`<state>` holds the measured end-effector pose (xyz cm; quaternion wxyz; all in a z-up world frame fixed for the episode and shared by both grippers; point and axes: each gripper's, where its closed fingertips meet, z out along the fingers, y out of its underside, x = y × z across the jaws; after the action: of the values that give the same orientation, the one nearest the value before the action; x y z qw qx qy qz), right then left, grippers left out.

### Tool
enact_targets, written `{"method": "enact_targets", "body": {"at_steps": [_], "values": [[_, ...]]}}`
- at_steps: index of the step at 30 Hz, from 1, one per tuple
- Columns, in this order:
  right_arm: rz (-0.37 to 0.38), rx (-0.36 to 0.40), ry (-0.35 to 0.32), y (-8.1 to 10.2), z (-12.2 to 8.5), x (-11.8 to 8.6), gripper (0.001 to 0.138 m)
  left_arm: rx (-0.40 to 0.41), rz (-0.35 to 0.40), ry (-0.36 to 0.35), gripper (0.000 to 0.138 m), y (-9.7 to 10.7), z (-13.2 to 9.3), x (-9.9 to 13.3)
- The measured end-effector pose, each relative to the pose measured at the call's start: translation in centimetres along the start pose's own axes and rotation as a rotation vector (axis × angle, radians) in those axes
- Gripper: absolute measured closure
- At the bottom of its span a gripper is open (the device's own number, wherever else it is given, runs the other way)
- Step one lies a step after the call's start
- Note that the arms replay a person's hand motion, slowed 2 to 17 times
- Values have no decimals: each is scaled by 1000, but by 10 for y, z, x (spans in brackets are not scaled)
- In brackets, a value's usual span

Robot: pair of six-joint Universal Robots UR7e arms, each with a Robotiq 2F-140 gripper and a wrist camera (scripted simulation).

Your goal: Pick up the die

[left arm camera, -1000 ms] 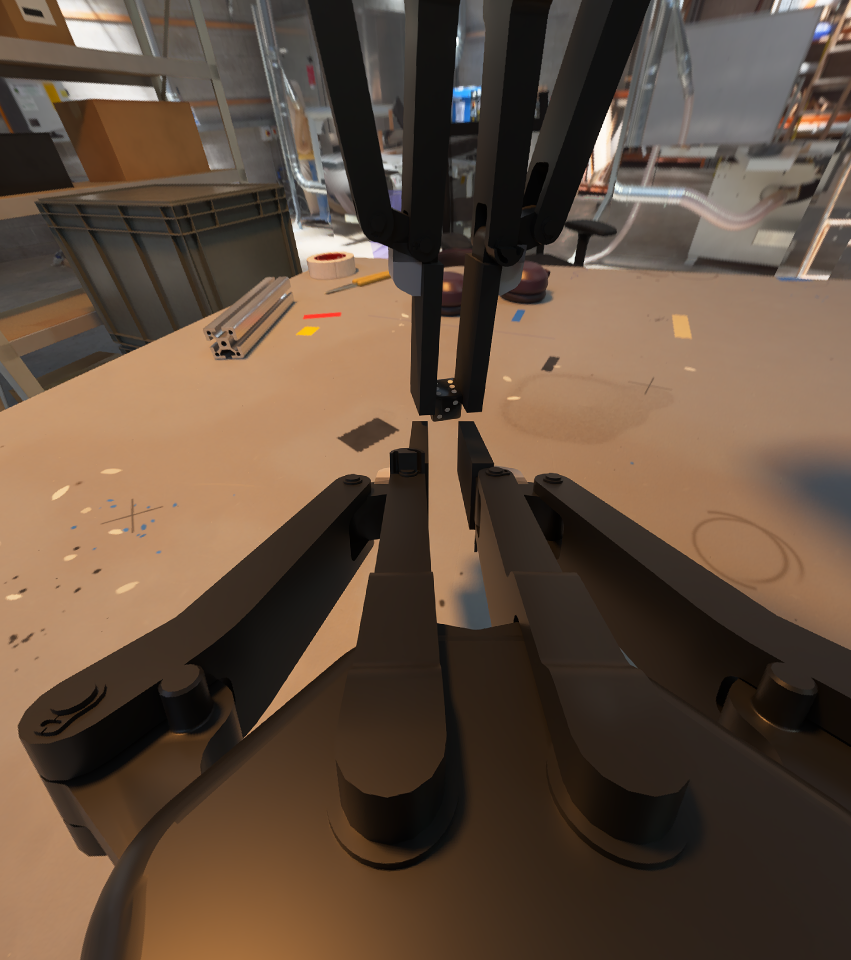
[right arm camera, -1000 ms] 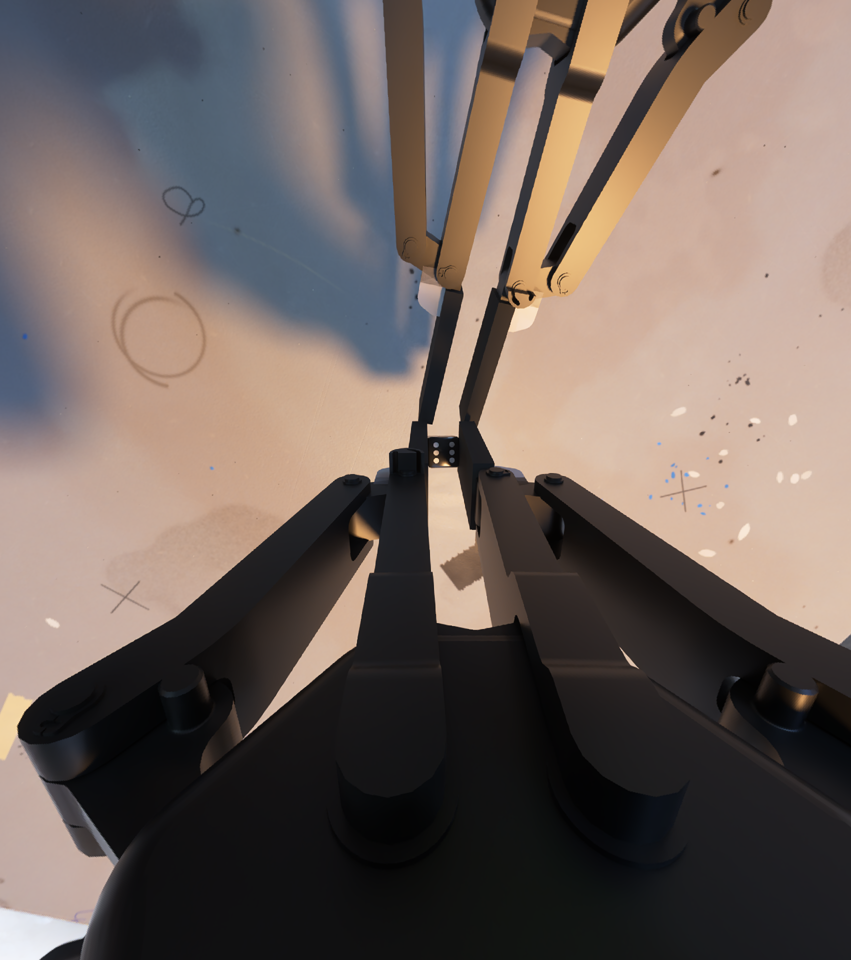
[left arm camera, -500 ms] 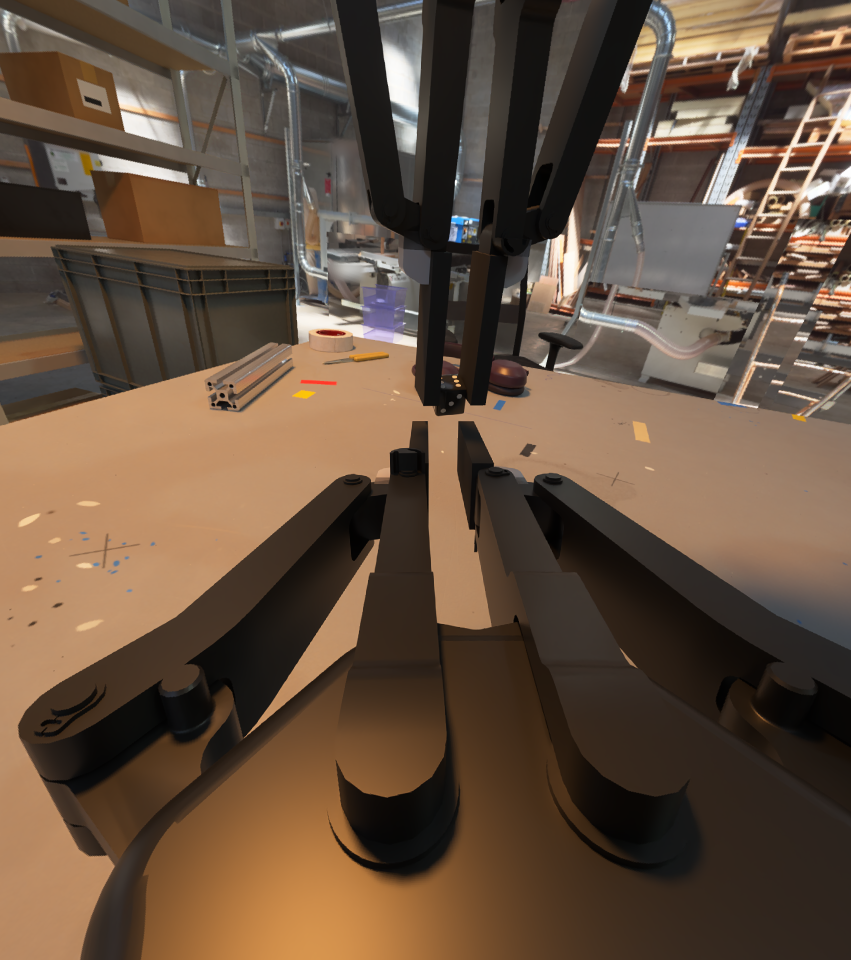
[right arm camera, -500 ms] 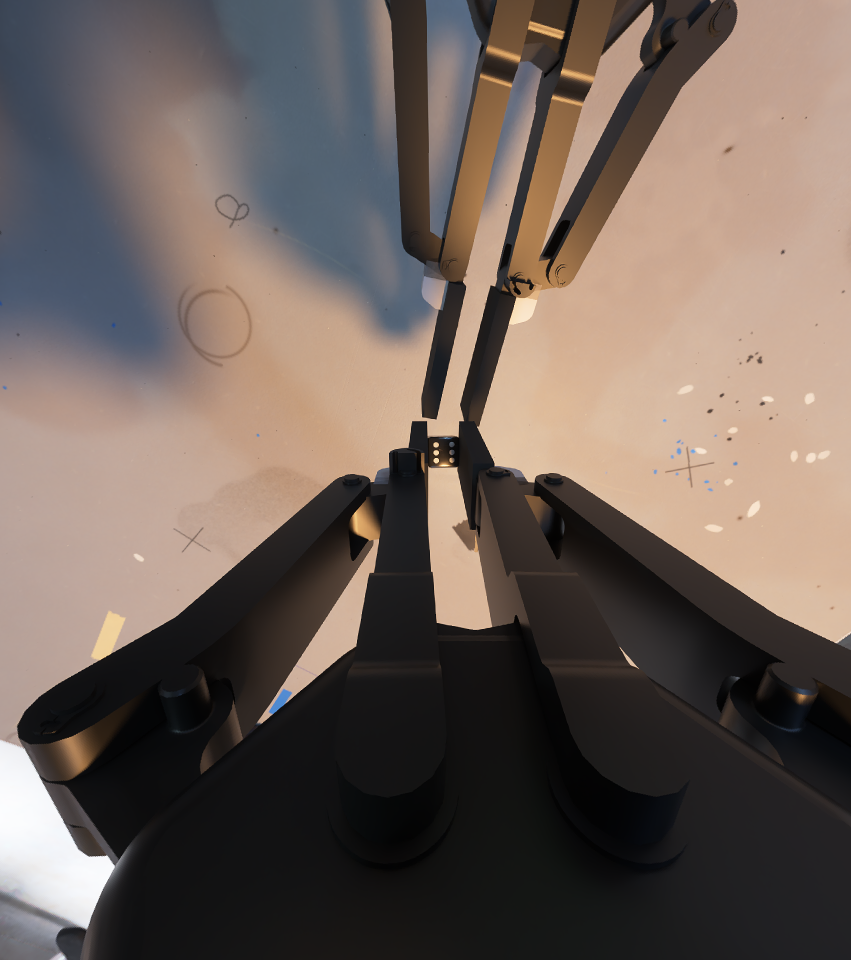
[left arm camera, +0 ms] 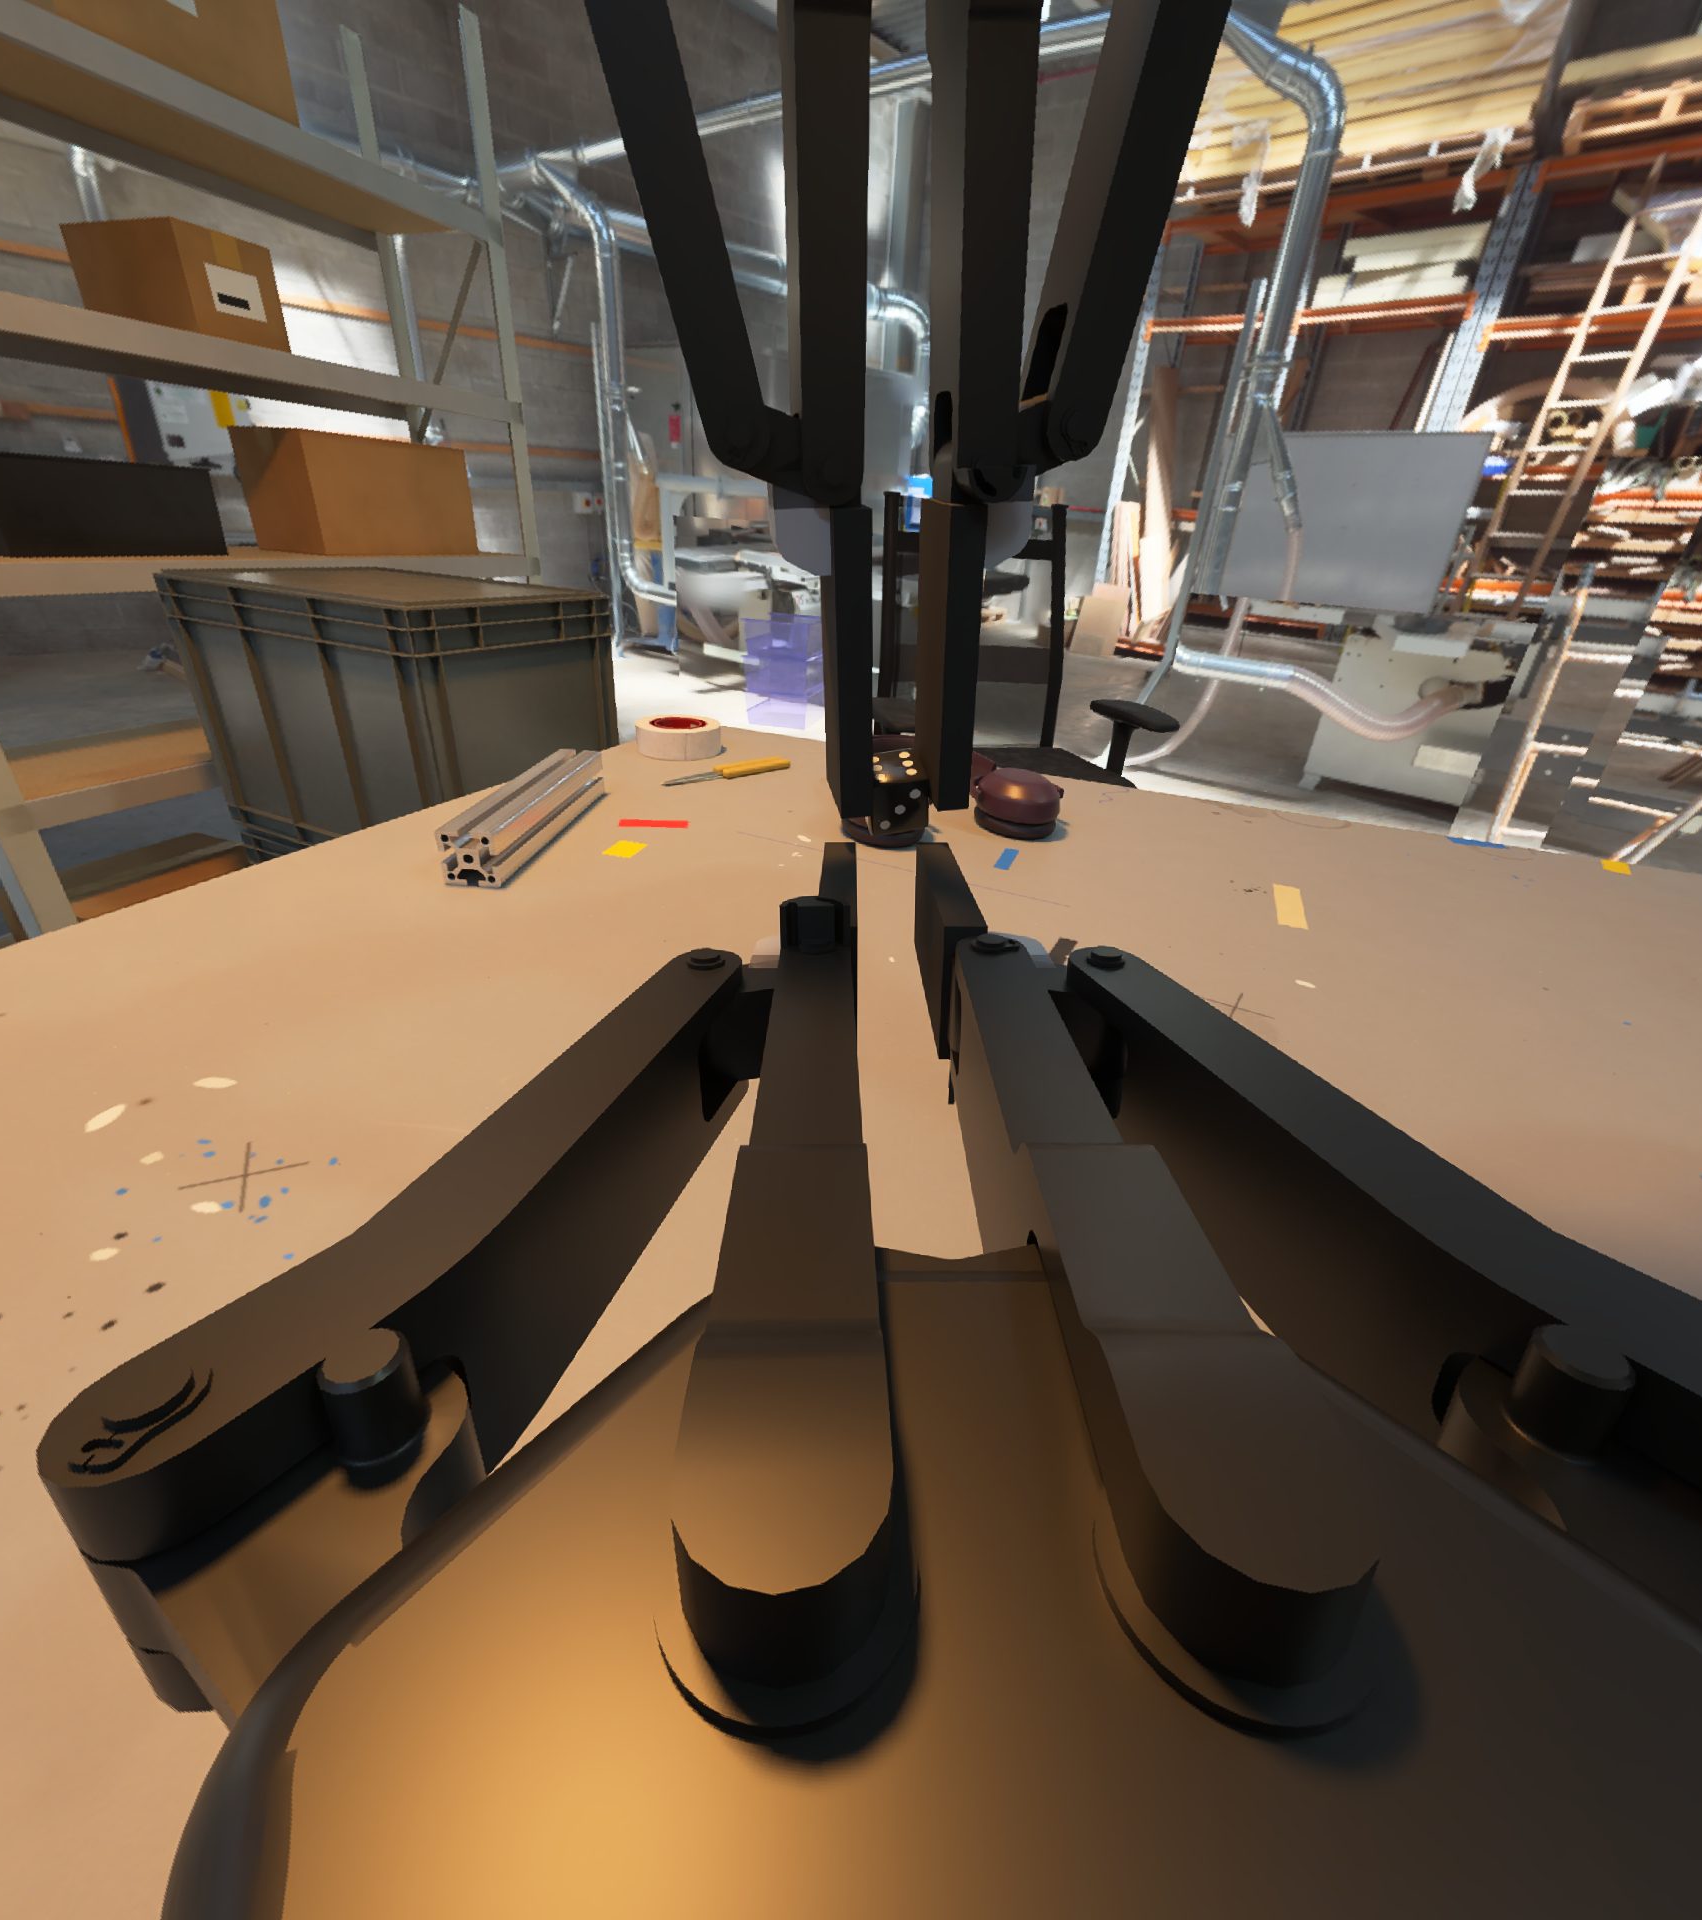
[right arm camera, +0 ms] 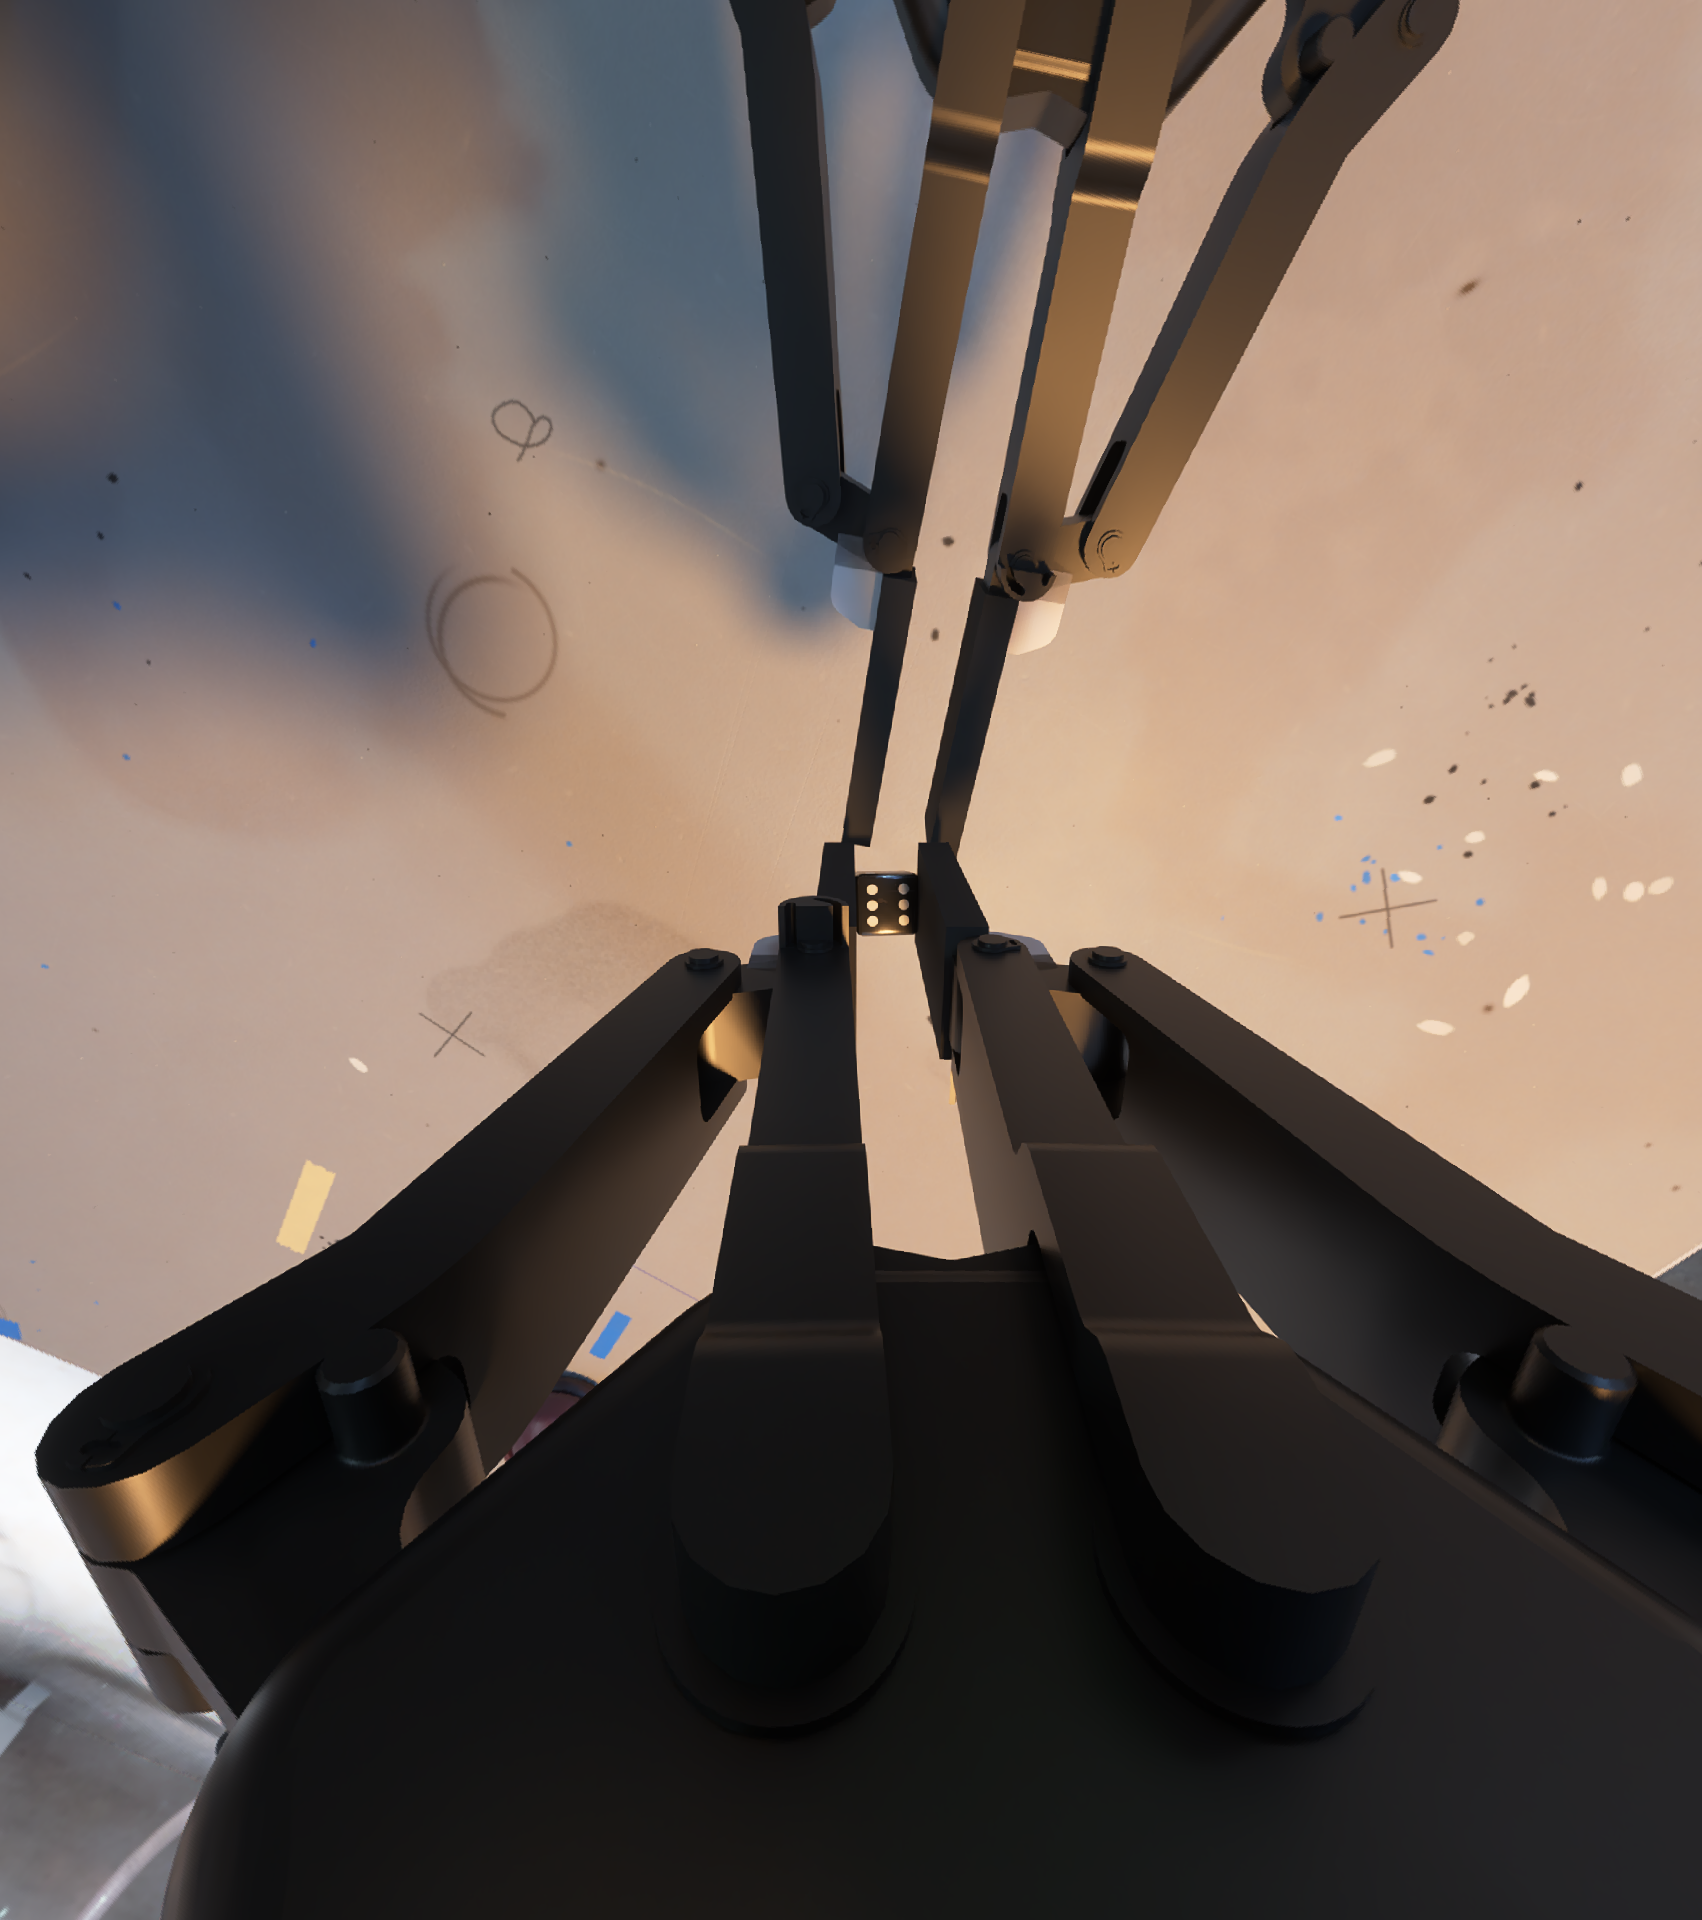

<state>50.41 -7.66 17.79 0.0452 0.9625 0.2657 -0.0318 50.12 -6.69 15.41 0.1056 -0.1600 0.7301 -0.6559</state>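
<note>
Higher now, the right gripper (right arm camera: 886,902) clamps the die (right arm camera: 885,902) well above the tan table (left arm camera: 307,1039) (paint-specked, taped); left gripper (left arm camera: 886,878) jaws narrow, empty; warehouse shelves (left arm camera: 203,353) far left.

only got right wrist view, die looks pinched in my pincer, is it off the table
Observer: Yes. The left wrist view shows the die from the side, in the right pincer's tips, and it looks clear of the table.
Operator: anything on the table behind it
Observer: A maroon rounded thing sits just past the die, near the far edge.
Operator: what else is out there
Observer: A metal rail lies to the die's left, with a tape roll beyond it.
</note>
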Motion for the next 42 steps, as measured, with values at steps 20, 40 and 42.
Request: {"method": "enact_targets", "body": {"at_steps": [20, 40, 42], "values": [[10, -100, 3, 1, -13, -3, 123, 29, 16, 8, 123, -16, 3, 6], [28, -186, -20, 3, -14, -8, 123, 41, 30, 14, 123, -19, 5, 11], [29, -190, -18, 3, -14, -8, 123, 41, 30, 13, 123, -19, 5, 11]]}}
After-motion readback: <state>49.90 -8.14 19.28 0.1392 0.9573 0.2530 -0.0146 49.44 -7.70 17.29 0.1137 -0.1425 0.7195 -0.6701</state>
